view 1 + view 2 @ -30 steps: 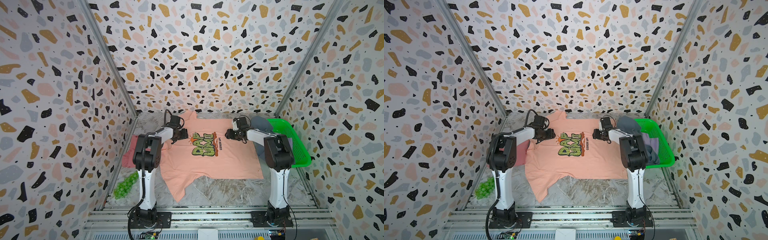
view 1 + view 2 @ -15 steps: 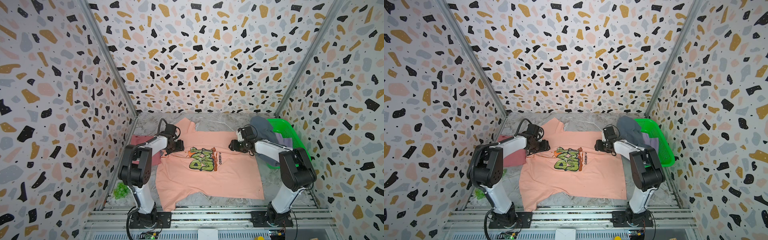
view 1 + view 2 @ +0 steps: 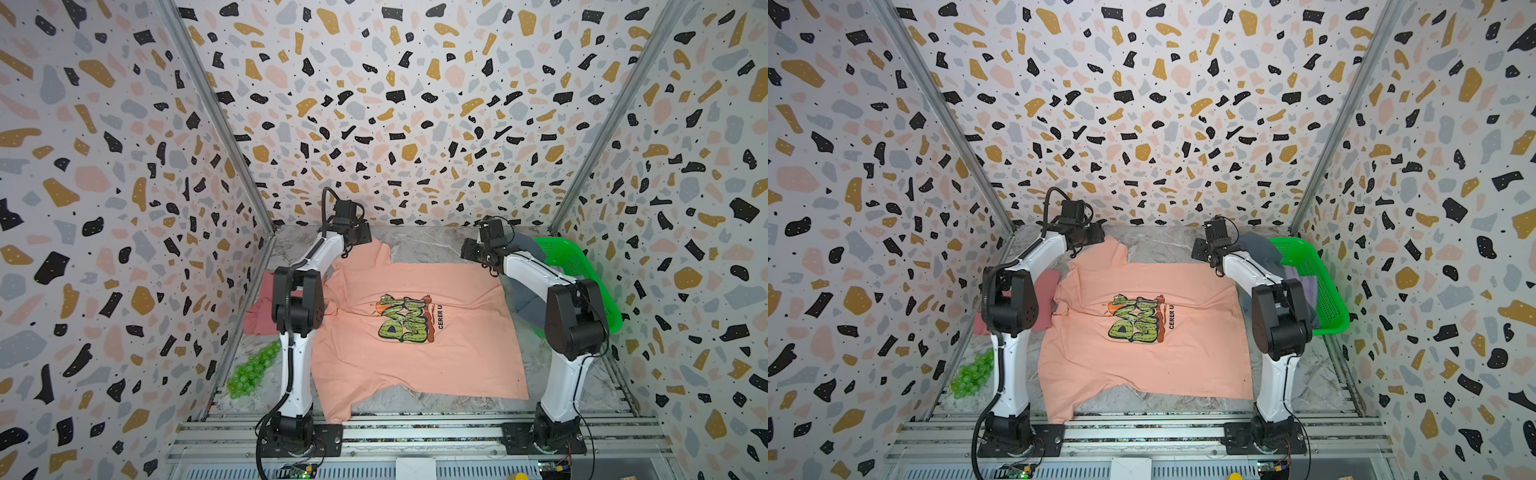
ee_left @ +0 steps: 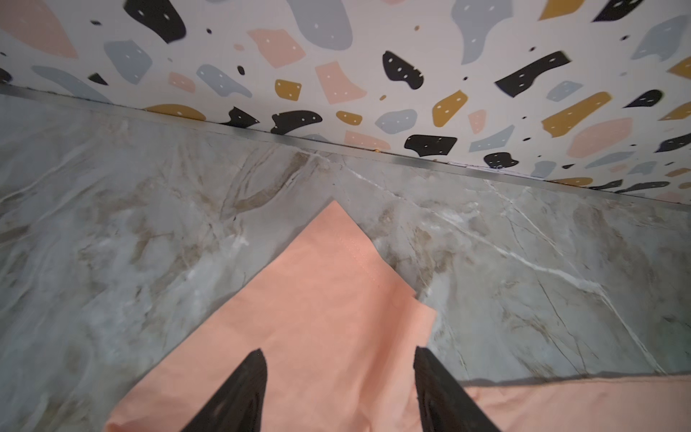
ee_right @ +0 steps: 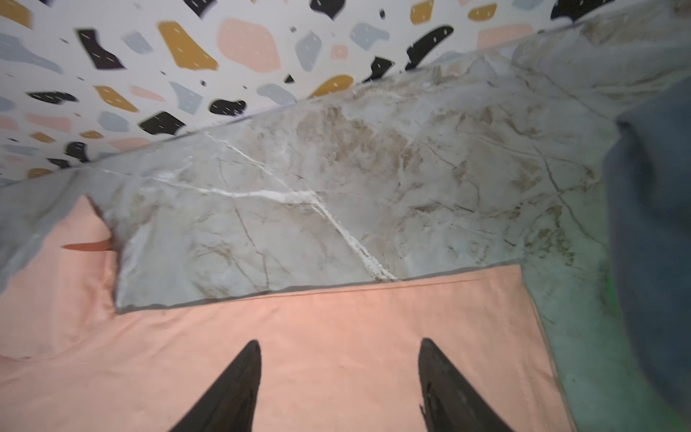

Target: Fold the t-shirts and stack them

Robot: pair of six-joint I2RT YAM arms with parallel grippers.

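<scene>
A peach-orange t-shirt lies spread on the marble table, its green cartoon print facing up. My left gripper stands open over the shirt's far-left sleeve, with only flat cloth between its tips. Over the shirt's far-right corner my right gripper is also open and holds nothing. A dusty rose-red t-shirt lies folded behind the left arm. The slate blue-grey t-shirt hangs over the basket's edge. A pale lavender one lies inside the basket.
The bright green basket stands at the right wall, behind the right arm. A cluster of small green balls lies at the near left. Bare marble runs between the shirt's far edge and the back wall.
Both grippers have drawn back from the shirt's chest towards the far wall. The peach shirt lies a little nearer the front than a second ago.
</scene>
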